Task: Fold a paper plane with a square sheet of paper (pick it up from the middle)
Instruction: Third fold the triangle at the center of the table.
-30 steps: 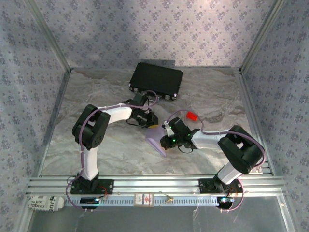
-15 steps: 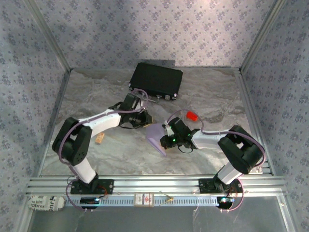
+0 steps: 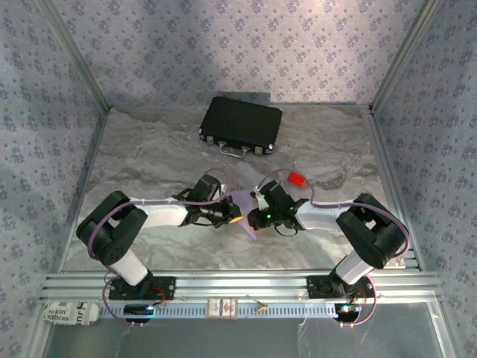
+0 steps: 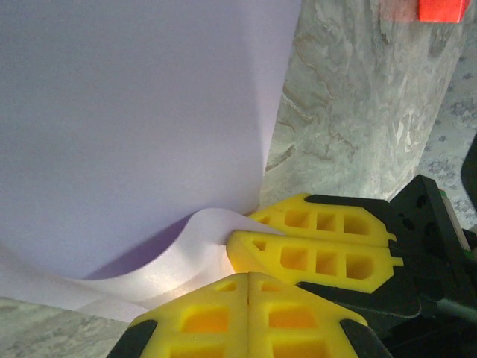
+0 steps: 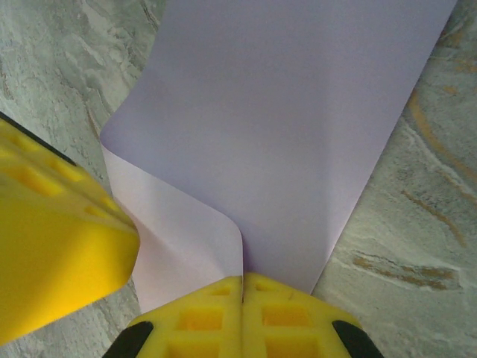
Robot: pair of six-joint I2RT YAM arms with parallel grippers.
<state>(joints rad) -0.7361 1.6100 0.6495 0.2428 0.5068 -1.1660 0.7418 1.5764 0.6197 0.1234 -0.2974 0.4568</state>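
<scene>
The square sheet of paper (image 5: 283, 127) is being held near the middle of the tabletop (image 3: 149, 149), nearer than the black case (image 3: 241, 124) and to the left of the small red block (image 3: 296, 179), with one corner being curled over in a soft fold. Its edge is being gripped by the right pincer (image 5: 242, 287), pads pressed fully together on it. The left pincer (image 4: 248, 287) is likewise being pressed closed, right at the curled edge; whether paper is being caught in it cannot be told.
</scene>
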